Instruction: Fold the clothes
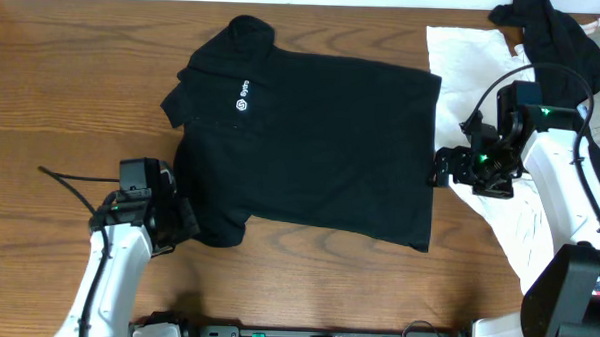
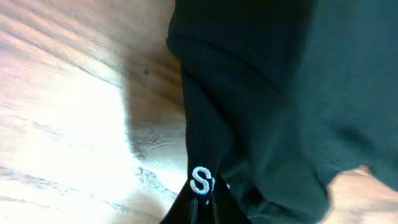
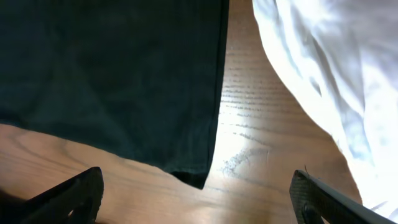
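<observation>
A black polo shirt [image 1: 321, 139] with a small white chest logo lies spread flat on the wooden table, collar at the far left. My left gripper [image 1: 183, 224] is at its near-left sleeve. In the left wrist view it [image 2: 200, 208] is shut on a bunched fold of the sleeve [image 2: 205, 124], which bears a white letter S. My right gripper [image 1: 442, 168] sits beside the shirt's right hem. In the right wrist view it [image 3: 199, 199] is open and empty above bare wood, with the shirt's hem corner [image 3: 196, 177] just ahead between the fingers.
A white cloth [image 1: 474, 55] lies to the right of the shirt under the right arm, also in the right wrist view [image 3: 329, 74]. A dark garment [image 1: 560, 38] is heaped at the far right corner. A cable [image 1: 69, 185] trails left of the left arm.
</observation>
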Motion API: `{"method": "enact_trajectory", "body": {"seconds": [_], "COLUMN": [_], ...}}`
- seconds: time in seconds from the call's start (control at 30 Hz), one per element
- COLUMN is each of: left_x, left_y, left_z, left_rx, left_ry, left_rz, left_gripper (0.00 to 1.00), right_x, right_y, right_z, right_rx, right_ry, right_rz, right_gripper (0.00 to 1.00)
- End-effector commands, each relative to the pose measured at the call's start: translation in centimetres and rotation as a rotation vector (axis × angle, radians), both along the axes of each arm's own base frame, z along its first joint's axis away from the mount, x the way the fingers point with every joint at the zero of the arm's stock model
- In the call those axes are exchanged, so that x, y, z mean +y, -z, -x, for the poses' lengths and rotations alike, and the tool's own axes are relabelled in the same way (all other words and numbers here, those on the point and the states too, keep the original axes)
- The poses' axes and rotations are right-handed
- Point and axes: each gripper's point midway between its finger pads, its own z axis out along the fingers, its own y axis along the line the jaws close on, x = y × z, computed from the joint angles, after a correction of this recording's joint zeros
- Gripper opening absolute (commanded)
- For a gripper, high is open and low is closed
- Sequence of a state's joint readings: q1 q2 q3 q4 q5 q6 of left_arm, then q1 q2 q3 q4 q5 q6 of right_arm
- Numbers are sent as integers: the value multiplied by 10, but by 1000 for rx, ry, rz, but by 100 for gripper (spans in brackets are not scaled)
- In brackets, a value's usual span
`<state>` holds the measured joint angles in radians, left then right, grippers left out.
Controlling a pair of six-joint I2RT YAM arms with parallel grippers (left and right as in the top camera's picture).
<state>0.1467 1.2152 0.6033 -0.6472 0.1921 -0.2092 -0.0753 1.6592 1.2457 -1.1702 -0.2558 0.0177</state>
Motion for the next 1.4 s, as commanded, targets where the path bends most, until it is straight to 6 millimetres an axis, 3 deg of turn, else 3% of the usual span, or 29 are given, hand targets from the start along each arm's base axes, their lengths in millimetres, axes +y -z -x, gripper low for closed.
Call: {"method": "enact_trajectory", "body": {"seconds": [0.0,0.2,0.4,0.6,0.9,1.13,1.37], "left_x": [1,0,-3,-5,-1,-1,-1], "left_y": [-40,-55,-48,-44,-42,-42,-42], "left_z": [-24,-19,4,18,21,20,20], "left_rx": [-136,-177,-81,-21,-8,-8,-9], "left_ry": [7,6,6,-6,-12,-12,-12], "left_rz": [-7,-14,0,10,-13,-13,-13], "left_gripper": [6,6,6,6,6,7,7], "right_x": [-4,-1,20,43,73,75,55], "right_y": [-1,10,40,53,80,88,94], "right_z": [7,29,60,73,102,101,107], "right_rx": [15,97,179,192,240,227,257], "right_ry": [2,-2,-14,-27,-88,-67,-44], "right_rz": [11,2,-87,-190,-185,-166,-43], "right_gripper": [94,93,91,89,88,85,85]}}
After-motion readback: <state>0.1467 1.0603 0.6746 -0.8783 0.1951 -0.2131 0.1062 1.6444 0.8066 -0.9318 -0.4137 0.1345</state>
